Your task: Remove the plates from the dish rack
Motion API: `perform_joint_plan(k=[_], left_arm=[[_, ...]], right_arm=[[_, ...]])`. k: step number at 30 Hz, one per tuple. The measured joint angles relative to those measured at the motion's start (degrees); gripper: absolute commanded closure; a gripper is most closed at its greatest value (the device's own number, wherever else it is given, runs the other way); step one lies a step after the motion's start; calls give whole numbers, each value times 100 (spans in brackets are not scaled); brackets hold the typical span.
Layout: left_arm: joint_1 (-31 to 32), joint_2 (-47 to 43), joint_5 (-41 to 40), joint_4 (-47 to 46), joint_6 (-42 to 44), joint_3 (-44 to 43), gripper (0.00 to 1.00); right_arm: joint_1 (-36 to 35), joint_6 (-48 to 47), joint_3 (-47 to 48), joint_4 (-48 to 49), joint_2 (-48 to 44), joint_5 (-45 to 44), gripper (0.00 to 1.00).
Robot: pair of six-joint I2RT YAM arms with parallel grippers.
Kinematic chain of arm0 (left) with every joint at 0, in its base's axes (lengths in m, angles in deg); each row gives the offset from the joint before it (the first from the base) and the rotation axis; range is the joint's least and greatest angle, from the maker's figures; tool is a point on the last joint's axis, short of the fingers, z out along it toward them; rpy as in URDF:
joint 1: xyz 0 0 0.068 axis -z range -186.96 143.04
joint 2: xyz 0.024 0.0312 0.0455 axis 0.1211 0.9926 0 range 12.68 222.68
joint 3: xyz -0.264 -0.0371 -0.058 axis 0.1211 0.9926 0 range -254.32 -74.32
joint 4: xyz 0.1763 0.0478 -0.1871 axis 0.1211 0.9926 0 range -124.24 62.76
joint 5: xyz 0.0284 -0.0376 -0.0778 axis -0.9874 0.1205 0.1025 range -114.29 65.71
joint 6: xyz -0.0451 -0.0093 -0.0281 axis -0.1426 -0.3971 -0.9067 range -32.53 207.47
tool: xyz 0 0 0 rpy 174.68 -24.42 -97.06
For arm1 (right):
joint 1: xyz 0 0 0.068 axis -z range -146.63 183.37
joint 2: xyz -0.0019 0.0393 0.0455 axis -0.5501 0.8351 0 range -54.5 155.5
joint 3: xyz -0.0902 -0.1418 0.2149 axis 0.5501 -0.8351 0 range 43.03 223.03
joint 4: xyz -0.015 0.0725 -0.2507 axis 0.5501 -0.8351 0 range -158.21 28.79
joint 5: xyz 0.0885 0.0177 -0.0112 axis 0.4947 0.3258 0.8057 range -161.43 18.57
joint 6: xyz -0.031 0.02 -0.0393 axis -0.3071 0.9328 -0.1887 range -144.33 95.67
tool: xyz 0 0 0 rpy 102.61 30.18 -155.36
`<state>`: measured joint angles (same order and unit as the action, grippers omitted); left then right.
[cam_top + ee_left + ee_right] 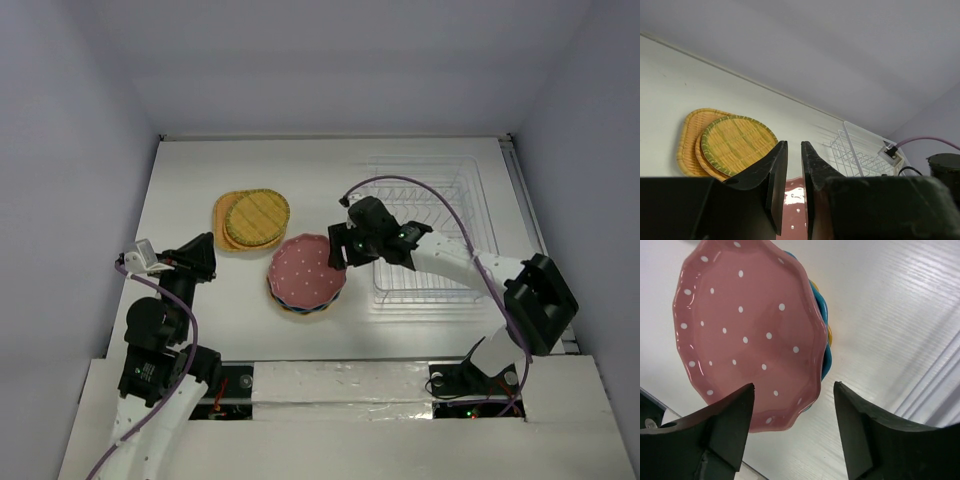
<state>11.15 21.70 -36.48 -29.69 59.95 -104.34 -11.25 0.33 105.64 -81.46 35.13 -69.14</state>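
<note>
A pink dotted plate (305,272) (745,325) lies on top of a stack, with a blue plate (823,305) and a yellow rim (829,335) showing beneath it. To its left a yellowish woven round plate (257,217) (737,142) rests on an orange-tan woven rounded-square plate (221,212) (687,145). The clear dish rack (440,225) (860,155) stands at the right. My right gripper (338,250) (793,385) hovers open over the pink plate's right edge, holding nothing. My left gripper (205,252) (794,143) is left of the stack, its jaws a narrow slit apart with nothing between them.
White walls close in the table at the back and on both sides. A purple cable (420,185) loops from the right arm over the rack. The right arm's elbow (540,300) sits beside the rack's near right corner.
</note>
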Motion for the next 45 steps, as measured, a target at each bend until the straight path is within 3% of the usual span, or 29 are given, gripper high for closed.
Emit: perform_joint_plan(k=[4,14,15,19,23,26,27,29,31,36,39,40,43,45], left_arm=[[-22,24,2,0,0,0,85],[-22,26,2,0,-2,0,74],[-22,26,2,0,0,0,71],[-22,31,-2,-4,-2,0,42],[-48,52,4,-4,-17,0,25],[-92,57,4,-4,-24,0,20],[-98,55,4,-4,-26,0,18],[-118,55,2,0,-31,0,16],[-149,55,4,0,-39,0,14],[-173,94,2,22,-39,-17,11],[-173,256,2,90,-24,-164,11],[-173,339,4,120,-9,-258,11],[-173,560,4,131,26,-557,11],[-173,654,4,101,57,-730,11]], right_arm=[[0,-57,-22,-31,-289,-323,19],[160,-90,-149,-59,-599,-1322,26],[256,-85,-166,-22,-603,-1390,26],[560,-94,-291,-17,-717,-1700,22],[684,-127,-308,-192,-988,-1692,18],[680,-151,-304,-225,-1526,-1410,21],[678,-157,-291,-221,-1799,-1335,26],[675,-203,-251,-190,-2485,-1261,53],[669,-219,-229,-17,-3309,-1276,100],[669,-240,-238,654,-5595,-1840,100],[669,-258,-330,1095,-6677,-2299,68],[669,-278,-411,1213,-6922,-2450,44],[673,-323,-638,1300,-7191,-2750,6],[671,-284,-841,1226,-7051,-2938,0]])
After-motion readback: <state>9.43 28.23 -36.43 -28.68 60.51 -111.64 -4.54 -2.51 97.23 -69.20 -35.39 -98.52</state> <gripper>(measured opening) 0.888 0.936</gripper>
